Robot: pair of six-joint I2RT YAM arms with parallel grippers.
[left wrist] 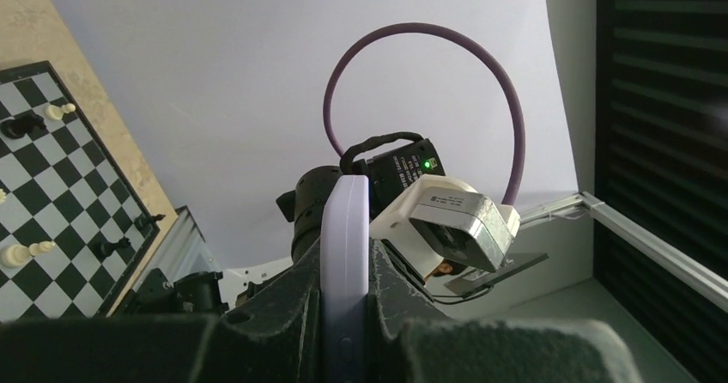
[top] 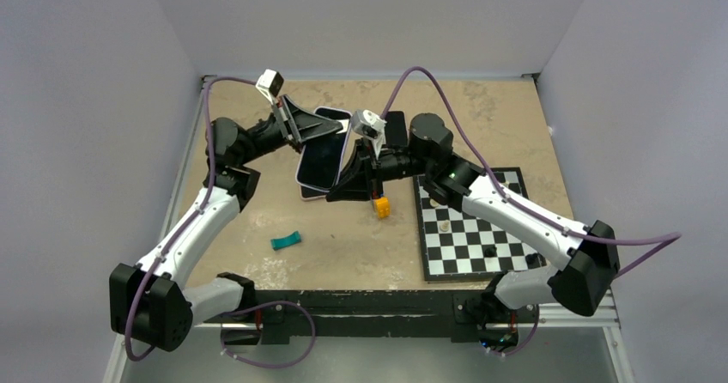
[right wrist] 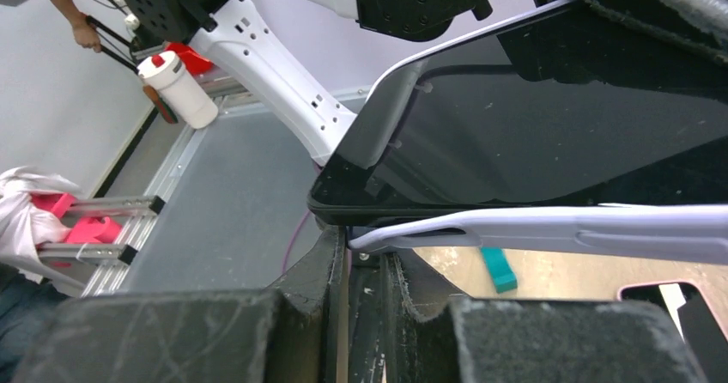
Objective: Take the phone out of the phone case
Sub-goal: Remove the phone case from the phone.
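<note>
Left tool (left wrist: 345,310) clamps the lavender case (left wrist: 345,246); right tool (right wrist: 365,271) sits nearly closed at its corner under the phone (right wrist: 532,134), grip unclear

We're in a robotics lab, no question: a sandy worktop (top: 481,108) boxed in by bare pale walls (top: 369,14), with two robot arms bolted at its near edge. Purple cables (top: 446,78) loop out towards the left end effector (top: 336,127) and right end effector (top: 350,190). A chessboard (top: 476,228) lies near right. Off the worktop there's aluminium framing (right wrist: 94,207), grey floor matting (right wrist: 223,203) and a white bottle (right wrist: 176,87).
</note>
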